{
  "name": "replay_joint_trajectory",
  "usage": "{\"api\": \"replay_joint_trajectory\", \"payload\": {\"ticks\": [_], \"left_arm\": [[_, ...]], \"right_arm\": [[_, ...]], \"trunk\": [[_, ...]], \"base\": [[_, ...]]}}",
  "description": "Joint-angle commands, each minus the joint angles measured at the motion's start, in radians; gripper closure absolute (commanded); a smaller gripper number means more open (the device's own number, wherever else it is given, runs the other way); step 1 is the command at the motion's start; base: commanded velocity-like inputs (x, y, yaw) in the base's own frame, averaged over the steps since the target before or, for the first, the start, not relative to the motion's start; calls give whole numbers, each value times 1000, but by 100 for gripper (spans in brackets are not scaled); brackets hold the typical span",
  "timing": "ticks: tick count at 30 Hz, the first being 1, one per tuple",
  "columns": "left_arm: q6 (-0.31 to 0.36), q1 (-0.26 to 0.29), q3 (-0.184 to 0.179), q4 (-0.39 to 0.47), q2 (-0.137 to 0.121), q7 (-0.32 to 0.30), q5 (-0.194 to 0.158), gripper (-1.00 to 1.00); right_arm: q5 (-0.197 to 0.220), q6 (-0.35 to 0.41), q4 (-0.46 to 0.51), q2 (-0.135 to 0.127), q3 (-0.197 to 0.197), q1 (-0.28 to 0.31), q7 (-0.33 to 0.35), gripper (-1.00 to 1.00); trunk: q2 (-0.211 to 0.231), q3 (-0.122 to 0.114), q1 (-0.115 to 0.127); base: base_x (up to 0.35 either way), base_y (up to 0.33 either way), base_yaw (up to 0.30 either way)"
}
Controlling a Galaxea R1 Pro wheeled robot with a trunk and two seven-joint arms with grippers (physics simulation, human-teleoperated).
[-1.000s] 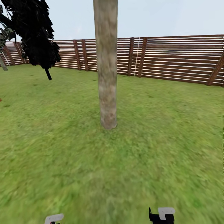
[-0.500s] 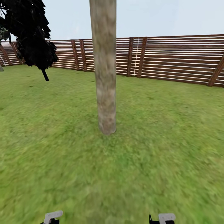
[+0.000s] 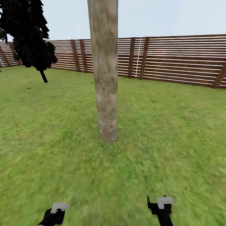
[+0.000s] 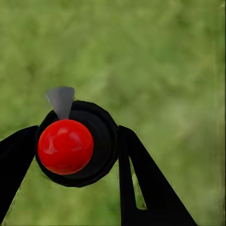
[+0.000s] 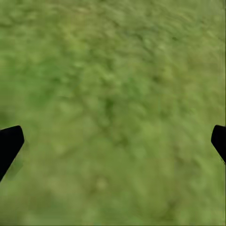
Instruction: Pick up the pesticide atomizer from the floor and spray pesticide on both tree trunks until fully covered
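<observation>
Both arms are carried low, side by side, with the hands seen at the lower edge of the head view. The left hand (image 3: 56,212) is pinched around the pesticide atomizer (image 4: 77,143): in the left wrist view the bottle with its red top (image 4: 65,146) is held between the two dark fingers (image 4: 141,183), with a grey nozzle tip (image 4: 60,100) projecting from it over the grass. The right hand (image 3: 161,205) is spread wide and carries nothing; its fingertips (image 5: 9,143) are seen at opposite edges of the right wrist view, above the lawn (image 5: 113,94).

The tree trunk (image 3: 105,78) stands ahead of the hands, between them and nearer the left hand, well apart from both. The wooden fence (image 3: 175,58) lies beyond it.

Compared with the earlier frames, the trunk appears larger and lower in the head view, and both hands are shown higher and more fully; the whole view has shifted, so camera motion is indicated.

The trunk is cut off at the top of the frame. A black columnar tree (image 3: 28,34) is partly cropped at the far left. The atomizer cannot be made out in the head view.
</observation>
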State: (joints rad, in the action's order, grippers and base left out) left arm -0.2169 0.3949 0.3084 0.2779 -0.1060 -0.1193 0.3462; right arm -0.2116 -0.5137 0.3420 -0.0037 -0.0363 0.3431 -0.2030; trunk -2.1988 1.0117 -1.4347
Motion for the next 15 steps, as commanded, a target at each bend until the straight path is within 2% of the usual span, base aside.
{"api": "replay_joint_trajectory", "payload": {"ticks": [1, 3, 4, 5, 6, 7, 8, 9, 10, 11, 12, 14, 15], "left_arm": [[12, 17, 1, 2, -2, -34, 34, 100], [43, 43, -20, 9, -7, -118, 111, 100], [56, 53, -27, 22, -15, -180, 165, 100], [64, 60, -31, 42, -26, -242, 201, 100], [66, 66, -33, 53, -33, -287, 216, 100], [69, 75, -35, 67, -40, -366, 229, 100], [69, 87, -37, 79, -47, -447, 237, 100], [70, 99, -39, 87, -53, -499, 242, 100], [72, 116, -40, 98, -62, -572, 259, 100], [82, 127, -40, 109, -72, -648, 300, 100], [100, 140, -40, 129, -77, -717, 358, 100], [137, 153, -39, 167, -79, -798, 439, 100], [167, 158, -40, 206, -75, -857, 494, 100]], "right_arm": [[-18, -2, 16, -1, -4, 0, 26, -100], [-59, 0, 52, -16, -4, 0, 108, -100], [-95, 1, 76, -30, -5, 0, 166, -100], [-130, 6, 96, -42, -5, 0, 219, -100], [-154, 12, 106, -47, -5, 0, 251, -100], [-195, 36, 115, -51, -5, 1, 302, -100], [-247, 72, 120, -54, -5, 7, 361, -100], [-288, 97, 125, -55, -5, 15, 404, -100], [-354, 125, 139, -55, -5, 29, 471, -100], [-413, 141, 157, -55, -5, 46, 545, -100], [-447, 149, 175, -54, -6, 59, 620, -100], [-470, 155, 201, -51, -5, 72, 723, -100], [-478, 158, 230, -48, -5, 79, 801, -100]], "trunk": [[0, 1, 0], [0, 1, 0], [0, 1, 0], [0, 1, 0], [0, 1, 0], [0, 1, 0], [0, 1, 0], [0, 1, 0], [0, 1, 0], [0, 1, 0], [0, 1, 0], [0, 1, 0], [0, 1, 0]], "base": [[339, 0, 0], [339, -20, 0], [339, -49, 0], [339, -47, 0], [339, -30, 0], [339, -15, 0], [339, -8, 0], [339, -5, 0], [339, -3, 0], [339, -1, 0], [338, -1, 0], [322, 0, 0], [239, 0, 0]]}}
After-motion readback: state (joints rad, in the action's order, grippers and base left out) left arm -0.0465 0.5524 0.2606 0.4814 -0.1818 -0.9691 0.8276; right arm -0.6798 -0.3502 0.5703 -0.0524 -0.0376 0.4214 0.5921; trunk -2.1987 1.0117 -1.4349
